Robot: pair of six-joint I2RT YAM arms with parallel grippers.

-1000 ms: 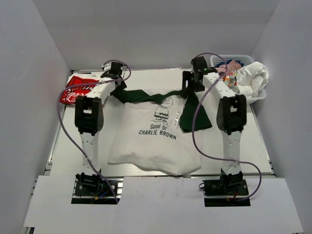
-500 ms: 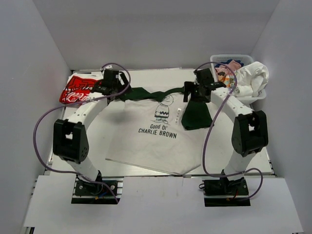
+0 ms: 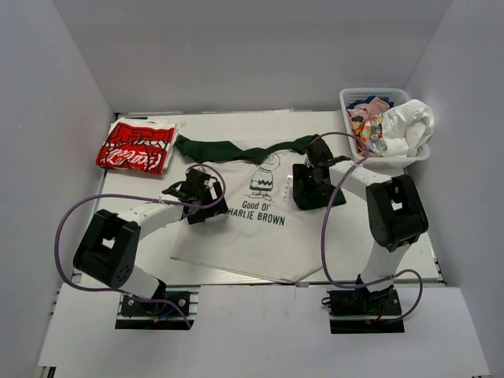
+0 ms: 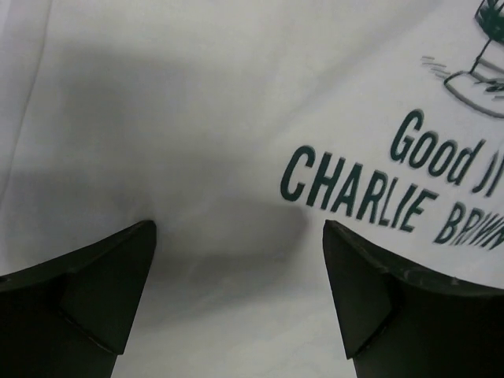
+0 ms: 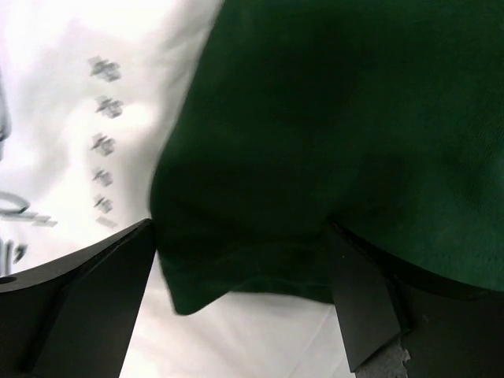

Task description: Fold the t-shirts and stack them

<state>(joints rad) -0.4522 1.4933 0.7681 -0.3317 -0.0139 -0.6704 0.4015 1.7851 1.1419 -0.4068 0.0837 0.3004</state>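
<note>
Nearest the arm bases, the white t-shirt [image 3: 252, 236] lay flat at the centre of the tabletop [image 3: 409, 228], its hem close to the near edge. Its hem-to-collar line ran bottom to top of the frame and its print read upright, the collar end pointing away. Bare tabletop showed along its left and lower right sides. The left pincer [image 4: 238, 228] hung over its left half, spread wide and holding nothing. The right pincer [image 5: 240, 227], equally spread and empty, hung over the dark green sleeve of the white t-shirt [image 3: 236, 150]. That shirt's green shoulders and collar stretched as a narrow band left to right across its far end. Beyond, a folded red-and-white t-shirt [image 3: 135, 146] sat upper left. A white basket [image 3: 350, 98] heaped with clothes stood upper right.
</note>
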